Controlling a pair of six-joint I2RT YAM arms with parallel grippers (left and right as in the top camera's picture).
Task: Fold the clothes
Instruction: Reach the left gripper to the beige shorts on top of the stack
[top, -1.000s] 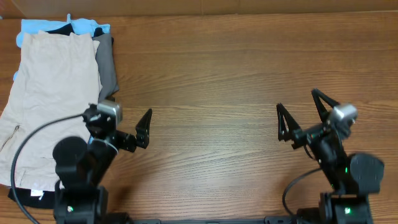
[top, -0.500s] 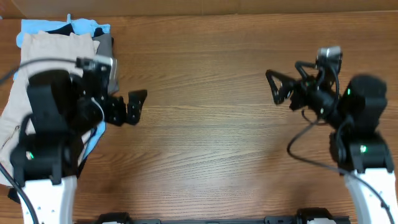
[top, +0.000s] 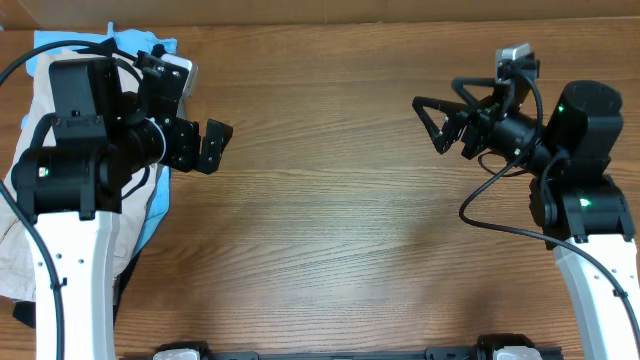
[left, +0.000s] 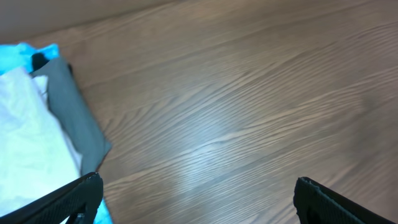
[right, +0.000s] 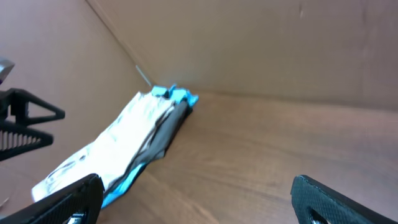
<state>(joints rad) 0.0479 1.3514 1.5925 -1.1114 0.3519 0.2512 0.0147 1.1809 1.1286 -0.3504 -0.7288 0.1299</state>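
Observation:
The light beige shorts (top: 15, 245) lie on top of a pile at the table's left edge, largely hidden under my left arm. They look pale in the left wrist view (left: 31, 137) and in the right wrist view (right: 118, 149). My left gripper (top: 205, 150) is open and empty, hovering just right of the pile above bare wood (left: 199, 186). My right gripper (top: 432, 125) is open and empty above the right half of the table, far from the shorts (right: 196, 186).
Darker grey shorts (left: 74, 124) and a light blue garment (top: 60, 40) lie under the beige shorts; blue also shows at the pile's right edge (top: 155, 205). A cardboard wall (right: 249, 43) runs along the table's far side. Bare wooden tabletop (top: 320, 230) lies between the arms.
Both arms have lifted from near the front edge and reached toward the back of the table. The left gripper now sits beside the pile's upper right. Both grippers stay open.

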